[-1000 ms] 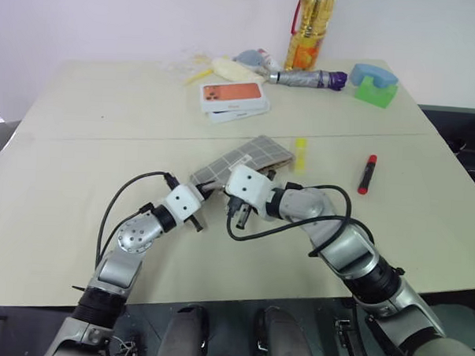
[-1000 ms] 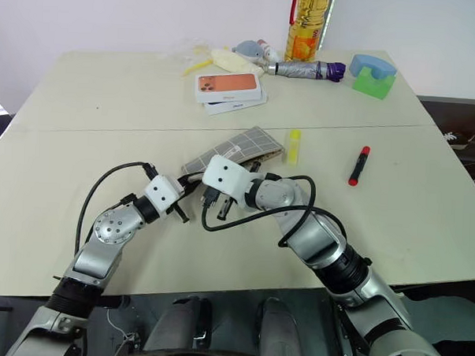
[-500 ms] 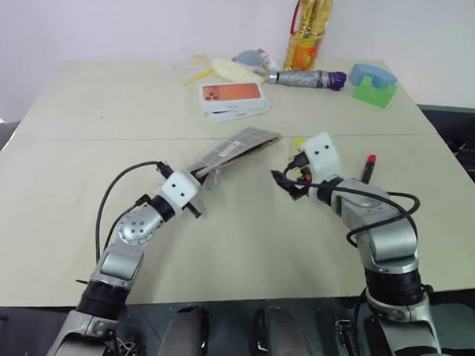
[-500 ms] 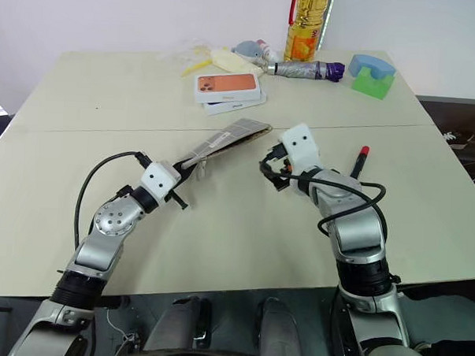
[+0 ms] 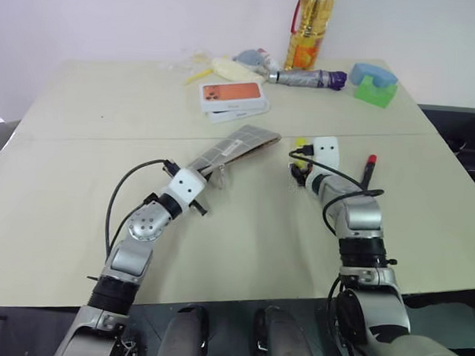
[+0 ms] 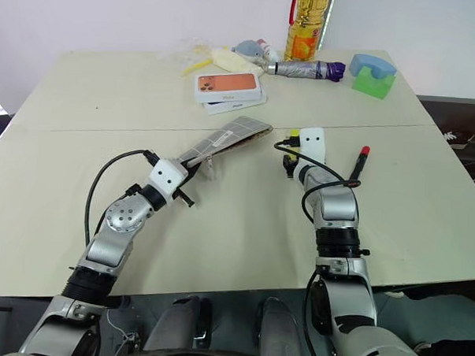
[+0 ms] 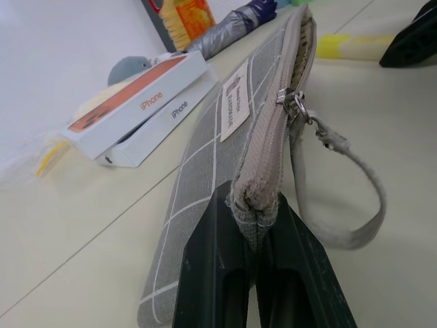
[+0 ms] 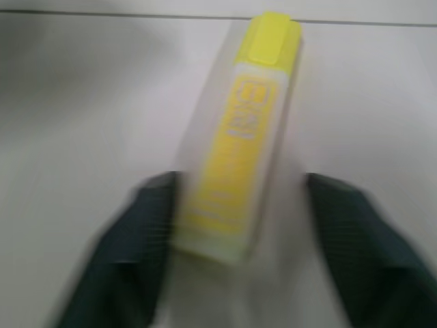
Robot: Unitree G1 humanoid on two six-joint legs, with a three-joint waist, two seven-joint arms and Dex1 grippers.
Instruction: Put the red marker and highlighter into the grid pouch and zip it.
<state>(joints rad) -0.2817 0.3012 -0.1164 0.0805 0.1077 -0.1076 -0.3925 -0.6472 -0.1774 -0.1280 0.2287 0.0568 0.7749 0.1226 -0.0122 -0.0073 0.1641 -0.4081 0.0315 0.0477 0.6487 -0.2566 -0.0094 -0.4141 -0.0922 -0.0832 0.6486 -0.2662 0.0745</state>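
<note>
My left gripper (image 7: 254, 213) is shut on the near end of the grid pouch (image 5: 237, 145), a grey fabric pouch with white lines, and holds it raised on edge. Its zipper pull (image 7: 293, 109) and wrist strap (image 7: 355, 205) hang at the side. To the right, the yellow highlighter (image 8: 239, 157) lies on the table between the fingers of my right gripper (image 8: 240, 183), which is open around its near end with a gap on one side. Further right, the red marker (image 5: 369, 169) lies alone on the table.
At the back of the table (image 5: 105, 141) are a white-and-orange phone box (image 5: 235, 97), an oil bottle (image 5: 311, 23), a folded umbrella (image 5: 309, 77), a blue and green block (image 5: 374, 83) and small clutter (image 5: 227, 65).
My right arm has left the pouch and swung right to the highlighter. My left gripper has tipped the pouch up from lying flat onto its edge.
</note>
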